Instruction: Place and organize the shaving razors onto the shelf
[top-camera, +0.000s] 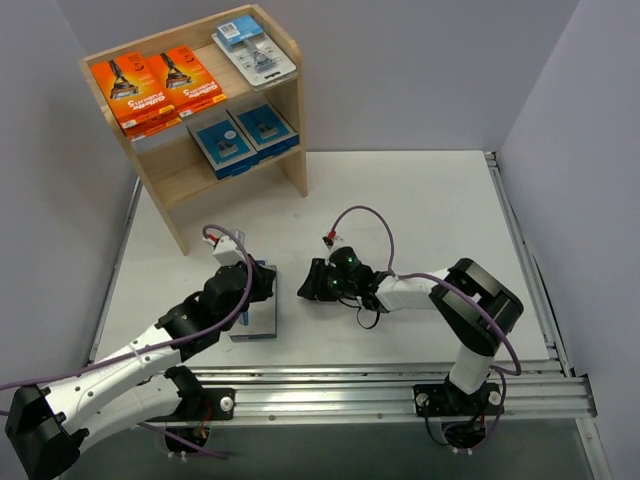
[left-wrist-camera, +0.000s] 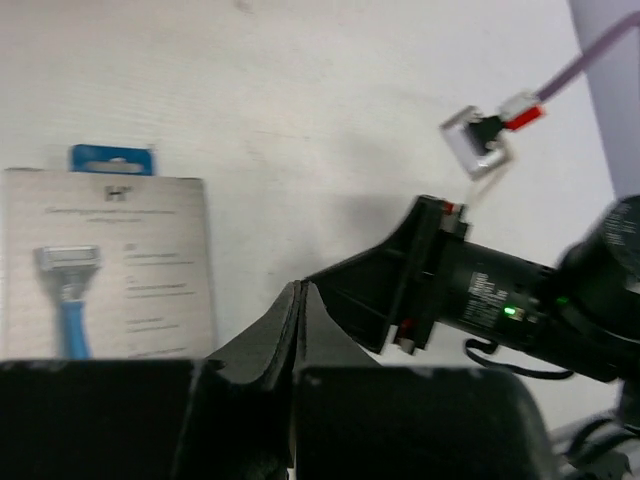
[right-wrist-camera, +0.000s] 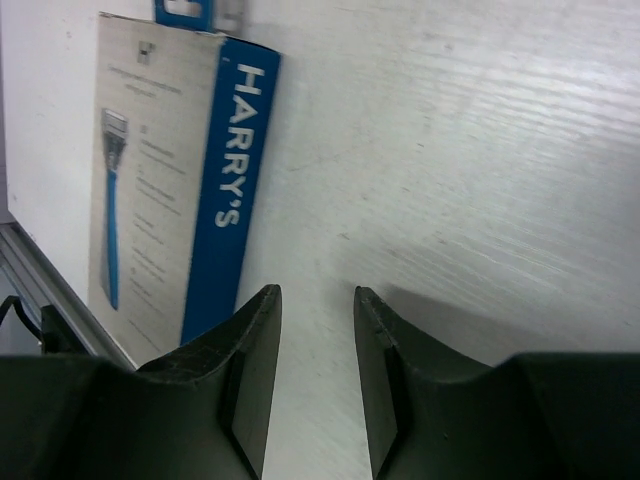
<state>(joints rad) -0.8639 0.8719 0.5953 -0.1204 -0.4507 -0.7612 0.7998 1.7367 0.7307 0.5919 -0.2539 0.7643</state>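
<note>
Grey box (right-wrist-camera: 150, 180) lay near the table's (top-camera: 420, 220) near edge; the part-open, empty right gripper (right-wrist-camera: 318, 300) would best straddle its thin side squarely, left gripper (left-wrist-camera: 300, 295) shut, empty.

The tabletop (top-camera: 420, 200) is lit brightly and evenly from above; only soft shadows are seen inside the shelf (top-camera: 295, 140). The left wrist view is blurred, with the print on the grey razor box (left-wrist-camera: 105, 260) smeared. A faint shadow is cast toward 2 o'clock from the right end effector (right-wrist-camera: 318, 380).

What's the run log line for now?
left claw shut, empty; right claw open, empty; grey-and-blue razor box on white table; five packs on wooden shelf
</note>
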